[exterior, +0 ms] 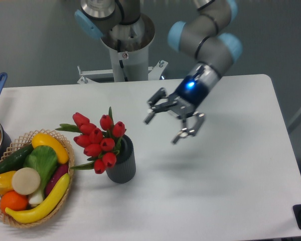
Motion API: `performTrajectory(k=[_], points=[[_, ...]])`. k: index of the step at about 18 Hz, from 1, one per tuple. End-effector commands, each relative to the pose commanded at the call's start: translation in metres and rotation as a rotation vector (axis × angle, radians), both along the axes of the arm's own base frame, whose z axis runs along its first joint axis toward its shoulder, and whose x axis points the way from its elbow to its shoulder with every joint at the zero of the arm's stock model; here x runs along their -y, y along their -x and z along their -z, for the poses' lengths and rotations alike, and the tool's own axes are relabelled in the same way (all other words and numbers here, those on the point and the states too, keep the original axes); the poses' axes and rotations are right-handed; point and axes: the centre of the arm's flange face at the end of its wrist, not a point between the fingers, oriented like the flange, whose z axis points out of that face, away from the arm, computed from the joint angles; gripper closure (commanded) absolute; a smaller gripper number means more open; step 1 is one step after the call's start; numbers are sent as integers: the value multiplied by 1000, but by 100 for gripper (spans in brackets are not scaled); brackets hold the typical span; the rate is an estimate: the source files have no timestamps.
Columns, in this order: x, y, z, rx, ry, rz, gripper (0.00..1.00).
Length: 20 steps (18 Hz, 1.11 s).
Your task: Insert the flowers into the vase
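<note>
With the flowers (pixel 98 141) standing in the vase (pixel 121 163), the fingers (pixel 149 114) hang spread wide and empty; the arm need only clear away.

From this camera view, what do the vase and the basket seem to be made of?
The vase looks like matte dark grey ceramic or plastic: its wall has no shine, and I cannot tell which. The basket looks like woven wicker: a tan rim with a braided weave. The flowers in the vase look artificial, with even red buds.
</note>
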Motion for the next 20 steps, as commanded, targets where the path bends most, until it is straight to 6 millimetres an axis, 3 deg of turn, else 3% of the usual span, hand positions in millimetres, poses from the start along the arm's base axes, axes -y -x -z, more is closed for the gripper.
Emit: performTrajectory(k=[3,9,13,20], points=[[36,31,-26,-70,75,-102,0],[77,64,-76,-178,243,-266,0],[92,58,-87,-247,410,-308,0],[133,50,-88,-405,673,-126,0]])
